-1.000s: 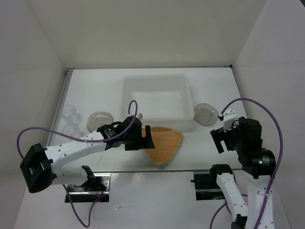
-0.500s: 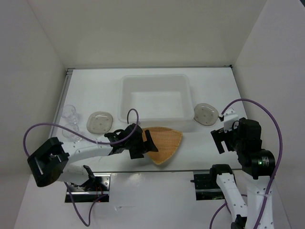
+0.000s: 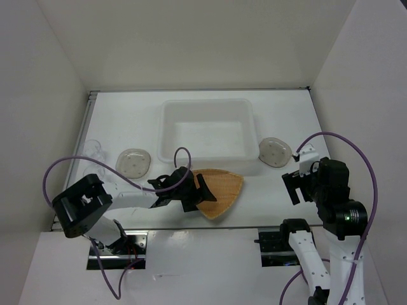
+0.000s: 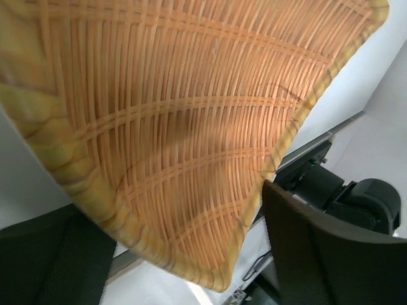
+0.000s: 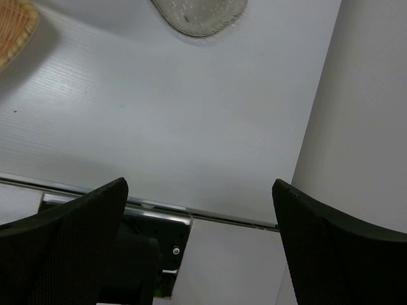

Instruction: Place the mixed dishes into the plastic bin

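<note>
The tan-orange woven plate lies on the table just in front of the plastic bin. My left gripper is open and straddles the plate's left edge. In the left wrist view the plate fills the frame and its rim sits between the two fingers. One speckled plate lies left of the bin, the other right of it. A clear glass stands at the far left. My right gripper is open and empty, near the right speckled plate.
The bin holds nothing. The table's front edge and a metal rail run just below the right gripper. White walls close in on the left, right and back.
My left arm has swung its elbow to the right and the gripper has slid right and down onto the tan plate's left edge. The right arm has not moved.
</note>
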`<act>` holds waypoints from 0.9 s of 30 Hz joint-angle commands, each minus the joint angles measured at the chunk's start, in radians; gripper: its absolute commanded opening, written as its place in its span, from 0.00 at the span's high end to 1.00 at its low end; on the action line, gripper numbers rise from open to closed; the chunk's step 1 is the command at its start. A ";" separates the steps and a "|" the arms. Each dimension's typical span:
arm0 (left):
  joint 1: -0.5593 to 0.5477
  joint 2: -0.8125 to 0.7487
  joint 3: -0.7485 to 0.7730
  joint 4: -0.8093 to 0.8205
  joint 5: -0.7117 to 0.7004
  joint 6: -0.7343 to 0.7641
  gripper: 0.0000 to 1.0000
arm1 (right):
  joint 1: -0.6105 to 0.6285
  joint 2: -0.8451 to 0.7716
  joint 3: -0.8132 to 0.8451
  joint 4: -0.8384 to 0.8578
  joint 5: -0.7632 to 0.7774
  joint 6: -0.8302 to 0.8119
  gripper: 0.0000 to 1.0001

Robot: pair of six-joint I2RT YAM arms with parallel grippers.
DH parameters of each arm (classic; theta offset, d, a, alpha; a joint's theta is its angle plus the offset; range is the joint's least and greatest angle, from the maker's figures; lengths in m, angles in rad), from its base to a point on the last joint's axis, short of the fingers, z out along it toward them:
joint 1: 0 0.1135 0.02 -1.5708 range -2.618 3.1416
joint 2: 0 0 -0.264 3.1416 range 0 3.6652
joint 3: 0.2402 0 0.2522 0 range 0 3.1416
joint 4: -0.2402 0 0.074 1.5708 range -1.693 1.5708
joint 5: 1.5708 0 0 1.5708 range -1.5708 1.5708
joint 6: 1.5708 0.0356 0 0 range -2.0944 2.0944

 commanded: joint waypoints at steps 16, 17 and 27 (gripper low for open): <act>-0.004 -0.174 0.263 -0.454 0.013 -0.017 1.00 | -0.005 -0.026 -0.033 0.087 0.042 0.066 0.18; -0.004 -0.216 0.306 -0.490 -0.016 -0.026 1.00 | -0.005 -0.035 -0.033 0.099 0.042 0.066 0.24; 0.042 -0.174 0.791 -0.498 -0.264 -0.081 1.00 | -0.005 -0.063 -0.075 0.153 0.076 0.146 0.48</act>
